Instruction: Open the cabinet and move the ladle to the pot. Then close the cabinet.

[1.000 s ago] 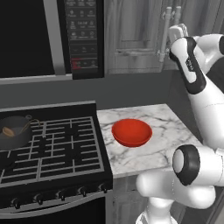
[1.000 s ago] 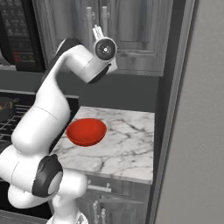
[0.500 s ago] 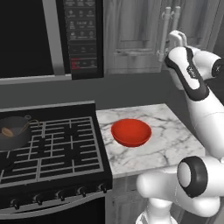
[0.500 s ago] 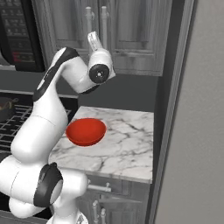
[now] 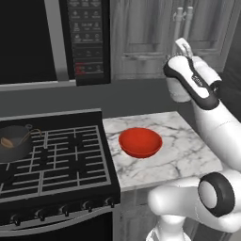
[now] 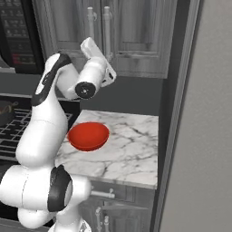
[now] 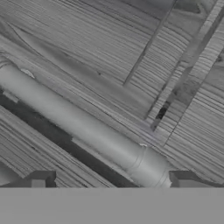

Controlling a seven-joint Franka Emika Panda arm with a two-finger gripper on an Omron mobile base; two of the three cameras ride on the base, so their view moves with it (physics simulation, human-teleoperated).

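Observation:
The cabinet (image 5: 141, 33) (image 6: 136, 36) hangs above the counter with both grey doors shut. My gripper (image 5: 182, 44) (image 6: 88, 43) is raised in front of its silvery bar handles (image 5: 179, 23) (image 6: 92, 22). In the hand view, one handle (image 7: 87, 127) runs diagonally beyond my widely spread fingertips (image 7: 37, 180), so the gripper (image 7: 111, 181) is open and in front of it, not around it. The dark pot (image 5: 14, 145) sits on the stove's left burner. A brown and tan ladle (image 5: 6, 141) lies inside it.
A red bowl (image 5: 140, 142) (image 6: 88, 135) rests on the marble counter (image 5: 188, 150) (image 6: 131, 145). The black stove (image 5: 61, 164) lies to its left, with the black microwave (image 5: 52, 37) above it. A tall grey panel (image 6: 181, 113) borders the counter on the right.
The hand has turned and shifted a little left and down, and the forearm has swung with it. The bowl, pot and ladle have not moved.

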